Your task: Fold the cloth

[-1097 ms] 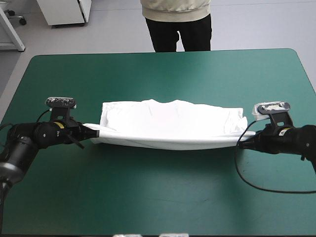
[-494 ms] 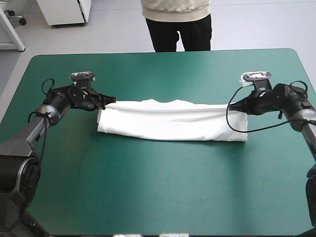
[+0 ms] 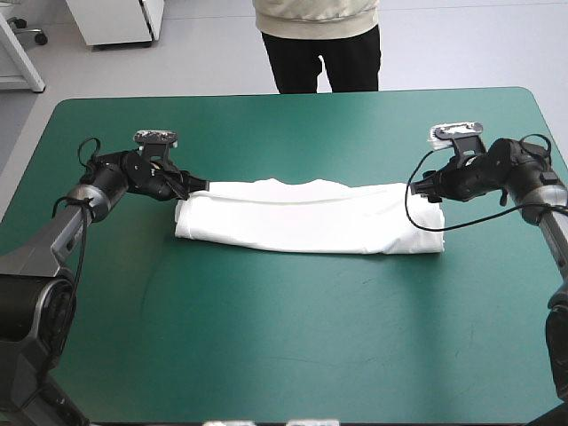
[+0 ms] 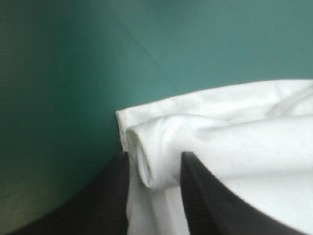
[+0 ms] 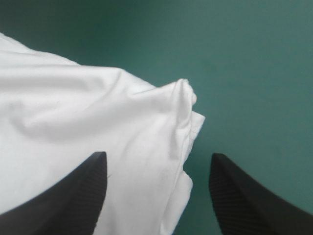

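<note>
The white T-shirt [image 3: 311,217] lies across the middle of the teal-green table [image 3: 284,346] as a long folded band. My left gripper [image 3: 200,185] rests at the band's far left corner. In the left wrist view its fingers [image 4: 154,161] stand open, with a rolled fold of the T-shirt [image 4: 234,127] lying loose between them. My right gripper [image 3: 422,185] is at the far right corner. It [image 5: 159,159] is wide open, and the corner of the T-shirt [image 5: 73,107] reaches in between its fingers without being pinched.
Bare teal-green cover surrounds the band on all sides, widest toward the near edge. Both arms lie low over the table at the band's two ends.
Earlier both grippers held the shirt's near edge stretched between them. They carried it over to the far edge, folding the shirt in half lengthwise. Both grippers have now opened.
</note>
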Tool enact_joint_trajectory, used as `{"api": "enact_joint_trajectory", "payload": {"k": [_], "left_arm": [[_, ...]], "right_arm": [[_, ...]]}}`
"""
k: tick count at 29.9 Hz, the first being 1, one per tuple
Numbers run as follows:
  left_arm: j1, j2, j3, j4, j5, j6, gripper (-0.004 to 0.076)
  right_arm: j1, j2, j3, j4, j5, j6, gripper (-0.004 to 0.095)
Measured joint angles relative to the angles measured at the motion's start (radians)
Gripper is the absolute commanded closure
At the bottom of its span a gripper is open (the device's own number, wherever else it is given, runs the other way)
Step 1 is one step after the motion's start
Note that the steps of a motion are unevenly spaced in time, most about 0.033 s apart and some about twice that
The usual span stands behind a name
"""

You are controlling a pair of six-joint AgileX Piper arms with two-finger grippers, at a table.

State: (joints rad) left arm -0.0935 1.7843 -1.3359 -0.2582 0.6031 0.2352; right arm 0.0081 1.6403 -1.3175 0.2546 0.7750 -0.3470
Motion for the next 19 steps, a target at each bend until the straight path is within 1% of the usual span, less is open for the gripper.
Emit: {"api": "enact_joint_trajectory", "payload": {"k": [4,6,7,9,10,11,12,13,14,15,19], "left_arm": [[0.0,-0.063,-0.049,-0.043,0.044,0.046,0.0321],[0.0,-0.103,-0.074,-0.111,0.071,0.113,0.0323],[-0.002,-0.119,-0.081,-0.147,0.084,0.143,0.0332],[-0.013,-0.149,-0.089,-0.237,0.119,0.208,0.0357],[-0.021,-0.157,-0.091,-0.271,0.139,0.228,0.04],[-0.038,-0.162,-0.091,-0.314,0.156,0.253,0.0445],[-0.052,-0.163,-0.091,-0.333,0.175,0.266,0.0517],[-0.074,-0.163,-0.091,-0.348,0.19,0.277,0.0603],[-0.099,-0.159,-0.091,-0.357,0.202,0.285,0.0695],[-0.12,-0.156,-0.091,-0.362,0.208,0.29,0.0728],[-0.24,-0.122,-0.091,-0.382,0.207,0.325,0.0733]], "right_arm": [[0.0,-0.057,-0.042,-0.063,0.061,0.049,0.0387],[0.0,-0.125,-0.048,-0.095,0.073,0.078,0.047],[0.0,-0.164,-0.05,-0.105,0.078,0.091,0.0536],[0.0,-0.246,-0.049,-0.128,0.093,0.117,0.0637],[0.0,-0.279,-0.049,-0.138,0.104,0.126,0.0723],[0.0,-0.326,-0.049,-0.157,0.118,0.14,0.0784],[0.0,-0.357,-0.046,-0.174,0.127,0.151,0.0846],[0.0,-0.387,-0.042,-0.194,0.135,0.164,0.0929],[0.0,-0.43,-0.034,-0.228,0.146,0.178,0.0918],[0.0,-0.457,-0.027,-0.255,0.15,0.195,0.0924],[0.0,-0.57,0.022,-0.379,0.16,0.275,0.0925]]}}
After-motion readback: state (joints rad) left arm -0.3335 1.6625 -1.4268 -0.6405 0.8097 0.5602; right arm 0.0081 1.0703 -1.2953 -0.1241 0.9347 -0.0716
